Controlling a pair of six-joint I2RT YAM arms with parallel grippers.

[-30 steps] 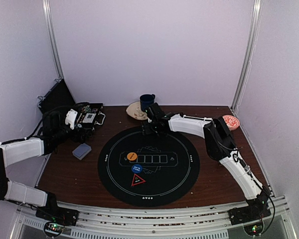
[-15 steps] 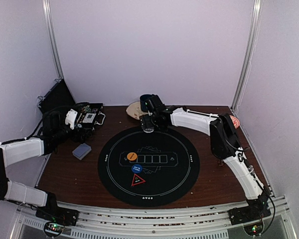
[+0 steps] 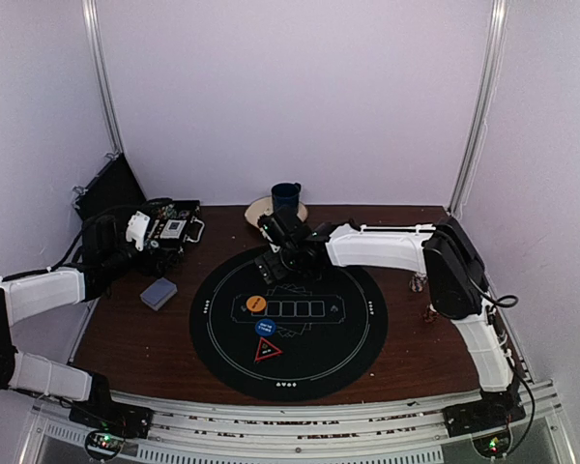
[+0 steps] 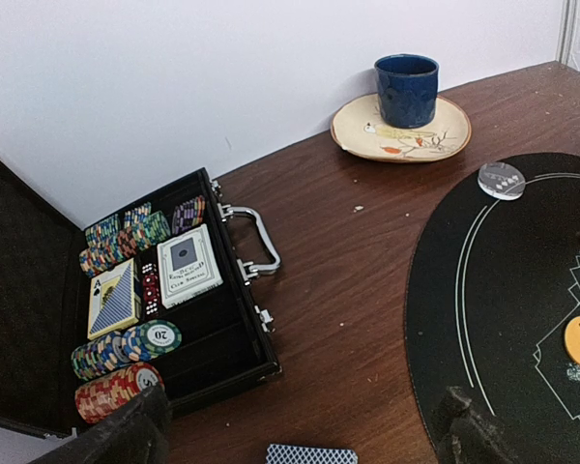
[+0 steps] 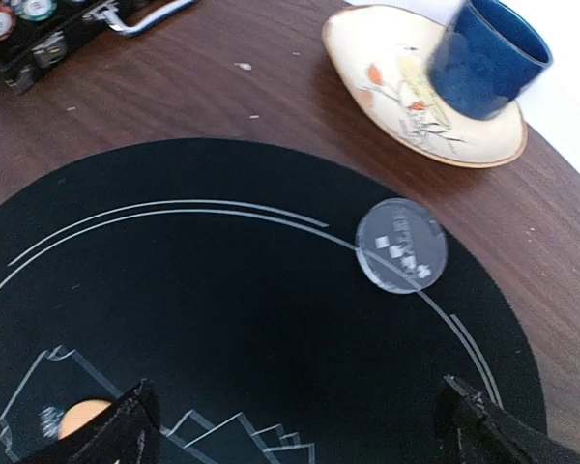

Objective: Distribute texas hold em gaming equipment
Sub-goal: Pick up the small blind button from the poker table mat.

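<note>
A white button disc lies flat on the far rim of the black mat, free of my open right gripper, which hovers just short of it. In the top view that gripper hangs over the mat's far edge. On the mat are an orange disc, a blue disc and a red-edged triangle marker. A grey-blue deck of cards rests on the wood left of the mat. My left gripper is open and empty above that deck, beside the open case of striped chips.
A dark blue mug stands on a cream saucer at the back, close behind the right gripper. The case and its raised lid fill the far left corner. White walls close in the table's back and sides.
The right gripper has opened fully and slid left and nearer over the mat's far edge, leaving the white disc lying there. The left arm has not moved.
</note>
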